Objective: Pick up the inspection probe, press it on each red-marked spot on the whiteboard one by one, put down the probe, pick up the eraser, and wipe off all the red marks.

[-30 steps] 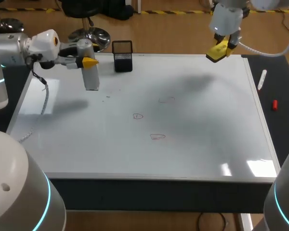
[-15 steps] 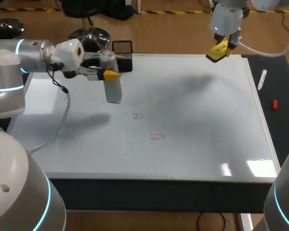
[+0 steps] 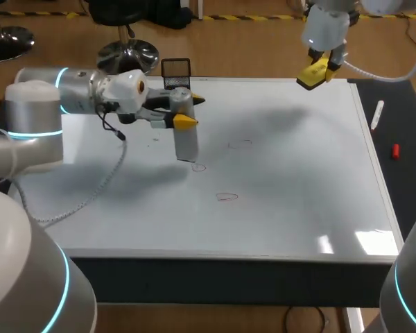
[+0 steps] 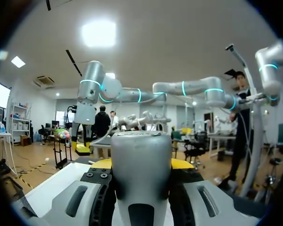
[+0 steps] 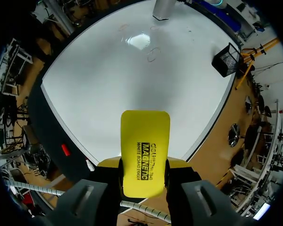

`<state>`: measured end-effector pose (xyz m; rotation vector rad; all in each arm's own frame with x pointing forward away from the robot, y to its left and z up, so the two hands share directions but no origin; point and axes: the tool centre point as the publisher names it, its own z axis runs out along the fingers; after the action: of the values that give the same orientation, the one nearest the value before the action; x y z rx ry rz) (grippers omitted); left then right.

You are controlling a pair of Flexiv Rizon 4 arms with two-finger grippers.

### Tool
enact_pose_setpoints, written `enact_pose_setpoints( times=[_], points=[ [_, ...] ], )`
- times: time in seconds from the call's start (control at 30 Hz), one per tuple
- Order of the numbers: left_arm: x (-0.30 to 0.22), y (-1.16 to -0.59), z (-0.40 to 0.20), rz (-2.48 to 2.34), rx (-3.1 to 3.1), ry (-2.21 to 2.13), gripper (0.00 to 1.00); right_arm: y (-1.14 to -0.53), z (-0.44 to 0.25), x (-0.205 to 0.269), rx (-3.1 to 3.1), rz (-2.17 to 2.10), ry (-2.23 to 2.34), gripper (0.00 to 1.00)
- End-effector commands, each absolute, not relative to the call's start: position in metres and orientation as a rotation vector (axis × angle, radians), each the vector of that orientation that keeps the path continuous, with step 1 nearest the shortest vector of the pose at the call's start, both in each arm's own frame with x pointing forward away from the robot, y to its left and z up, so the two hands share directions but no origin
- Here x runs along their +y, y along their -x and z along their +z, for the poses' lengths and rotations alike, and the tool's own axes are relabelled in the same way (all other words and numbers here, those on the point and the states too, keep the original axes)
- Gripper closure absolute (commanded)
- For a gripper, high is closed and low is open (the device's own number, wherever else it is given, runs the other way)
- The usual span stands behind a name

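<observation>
One inspection probe (image 3: 186, 135), a grey cylinder with its long axis upright, is clamped between both fingers of the left claw (image 3: 189, 111). Its lower end sits at the leftmost red mark (image 3: 198, 167) on the whiteboard (image 3: 298, 180), though contact cannot be confirmed. The near red mark (image 3: 227, 198) and far red mark (image 3: 240, 144) lie just rightward, closer to the left arm. The right claw (image 3: 317, 73) grips the eraser (image 3: 312, 76) over the far right corner.

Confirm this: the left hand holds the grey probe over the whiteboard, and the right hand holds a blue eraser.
The eraser in the right hand is yellow, not blue; the right wrist view shows it. The left hand does hold the grey probe over the whiteboard.
</observation>
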<state>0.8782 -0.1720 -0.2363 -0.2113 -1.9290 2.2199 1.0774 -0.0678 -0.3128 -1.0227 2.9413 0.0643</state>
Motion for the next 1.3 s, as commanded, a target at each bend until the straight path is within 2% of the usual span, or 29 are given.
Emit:
enact_pose_setpoints(
  times=[0.03, 1.3],
  points=[
    [-0.179, -0.884, -0.246, 2.219, -1.891, 0.234, 1.0, -1.077, -0.312, -0.069, 2.942, 0.059, 1.025, 1.0],
    [-0.192, -0.875, -0.281, 2.117, -1.896, 0.264, 1.0, -1.077, -0.312, -0.069, 2.942, 0.059, 1.025, 1.0]
  ],
)
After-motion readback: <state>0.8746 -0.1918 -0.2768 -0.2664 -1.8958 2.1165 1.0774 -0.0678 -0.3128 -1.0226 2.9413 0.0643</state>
